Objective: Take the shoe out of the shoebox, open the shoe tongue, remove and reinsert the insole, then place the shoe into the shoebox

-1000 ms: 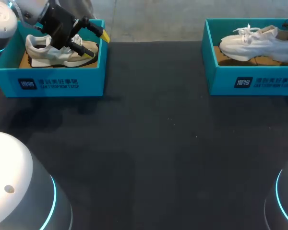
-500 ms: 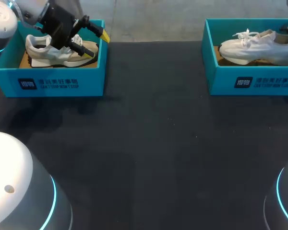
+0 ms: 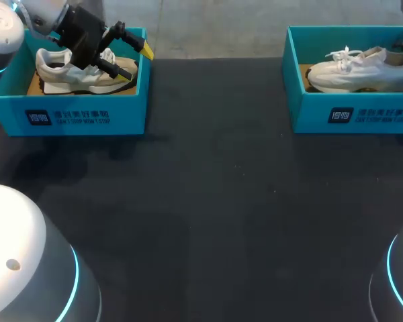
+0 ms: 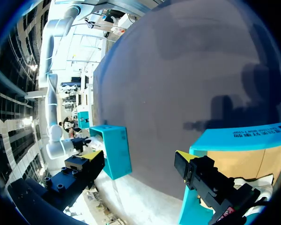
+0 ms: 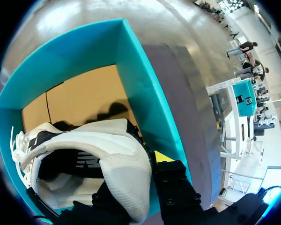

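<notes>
Two teal boxes stood on the dark table (image 3: 215,188), well apart. The left box (image 3: 67,114) occupied the upper left of the head view and the right box (image 3: 352,114) the upper right. The left shoe (image 3: 60,75), cream with a pale sole, sat upright inside the left box, heel toward the frame's left and toe toward its right. The left gripper (image 3: 134,65) hung over that shoe's toe end, with one yellow-tipped finger above the box's rear right corner and the other lower, across the toe. Contact with the shoe could not be established. In the left wrist view its jaws stood wide apart with nothing between them, only table, floor, a corner of the left box and the right box ahead. The right shoe (image 3: 359,70), white with its laces uppermost, lay inside the right box, toe toward the frame's left and heel at the right edge. The box's brown floor showed beside the toe. The right gripper (image 5: 138,176) was at the heel. In the right wrist view its jaws were clamped on the heel wall, one yellow-tipped finger outside against the back and the other hidden by the heel. Whether the sole rested on the box floor could not be determined.
</notes>
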